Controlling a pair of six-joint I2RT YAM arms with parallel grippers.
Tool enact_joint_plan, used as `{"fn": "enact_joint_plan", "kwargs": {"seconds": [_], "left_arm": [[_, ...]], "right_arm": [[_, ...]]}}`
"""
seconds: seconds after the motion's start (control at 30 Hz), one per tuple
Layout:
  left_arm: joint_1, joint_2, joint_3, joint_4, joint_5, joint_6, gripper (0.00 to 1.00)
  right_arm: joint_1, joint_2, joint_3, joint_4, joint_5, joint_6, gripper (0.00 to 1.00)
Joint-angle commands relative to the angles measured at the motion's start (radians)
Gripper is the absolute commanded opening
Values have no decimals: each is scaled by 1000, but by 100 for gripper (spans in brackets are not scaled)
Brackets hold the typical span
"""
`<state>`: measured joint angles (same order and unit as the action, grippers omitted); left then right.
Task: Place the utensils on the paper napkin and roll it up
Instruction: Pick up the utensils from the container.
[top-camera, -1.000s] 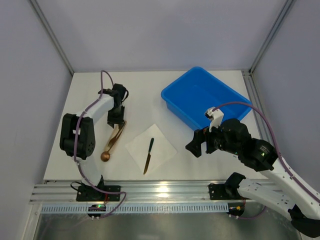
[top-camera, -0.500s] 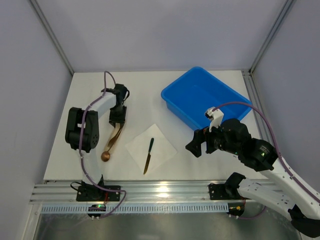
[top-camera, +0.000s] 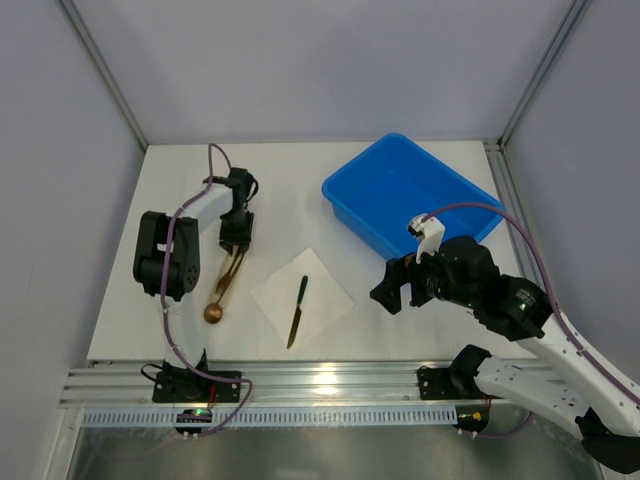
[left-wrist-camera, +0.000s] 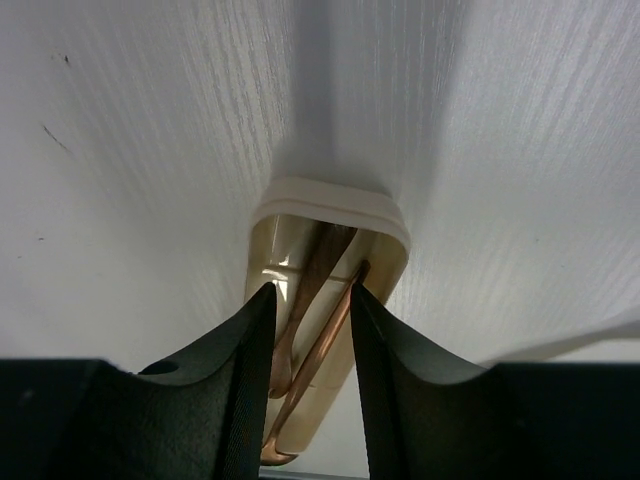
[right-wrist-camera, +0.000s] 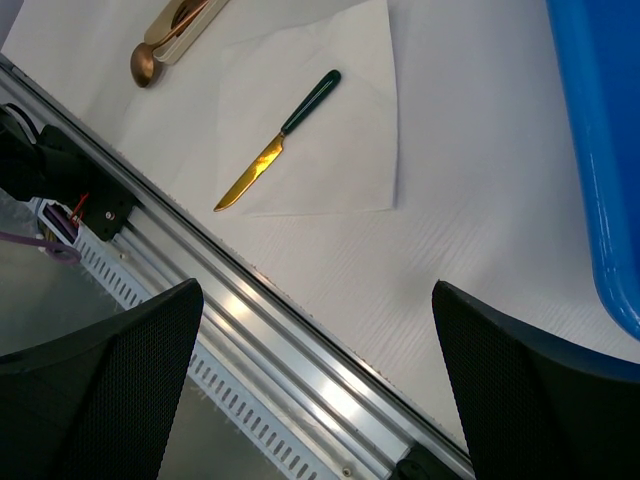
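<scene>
The gold-bronze spoon (top-camera: 213, 312) and fork lie in a beige holder (left-wrist-camera: 330, 205) at the left of the table; their handles (left-wrist-camera: 328, 322) run between my left fingers. My left gripper (top-camera: 235, 240) (left-wrist-camera: 310, 292) sits low over the holder, jaws narrowed onto the two handles. The white paper napkin (top-camera: 318, 285) lies at the middle front with a green-handled gold knife (top-camera: 298, 310) on it. My right gripper (top-camera: 392, 288) (right-wrist-camera: 318, 385) hangs open and empty right of the napkin (right-wrist-camera: 340, 90). The spoon bowl (right-wrist-camera: 142, 68) also shows in the right wrist view.
A blue plastic bin (top-camera: 410, 195) stands at the back right, close behind my right arm. The metal rail (top-camera: 320, 380) runs along the table's front edge. The knife (right-wrist-camera: 280, 140) points toward that edge.
The left arm's elbow has shifted slightly right and the utensil handles under the left gripper look drawn closer together. The right arm has barely moved.
</scene>
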<state>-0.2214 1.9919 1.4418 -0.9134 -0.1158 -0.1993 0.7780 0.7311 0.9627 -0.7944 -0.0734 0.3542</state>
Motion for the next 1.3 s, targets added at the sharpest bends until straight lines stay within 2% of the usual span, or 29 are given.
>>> {"fn": "enact_joint_plan", "kwargs": {"seconds": [0.0,0.17,0.33,0.7,1.0,1.27], "left_arm": [[11,21,29,27,22,11,35],[16,33,19,33,30,3,23],[16,44,15,34,39,-2,18],[19,12,31,-4,-15,-11,1],[19,-53,63,-74,-99,-31,0],[19,-130,83,-107,-97,-37,0]], "right_arm": [[6,-1,37,21,-2,6,99],[6,-2,36,23,1,8,100],[7,-4,36,24,-2,9,99],[6,-2,51,20,-5,5,99],[6,4,64,15,-5,6,100],[6,11,59,23,-8,12,99]]}}
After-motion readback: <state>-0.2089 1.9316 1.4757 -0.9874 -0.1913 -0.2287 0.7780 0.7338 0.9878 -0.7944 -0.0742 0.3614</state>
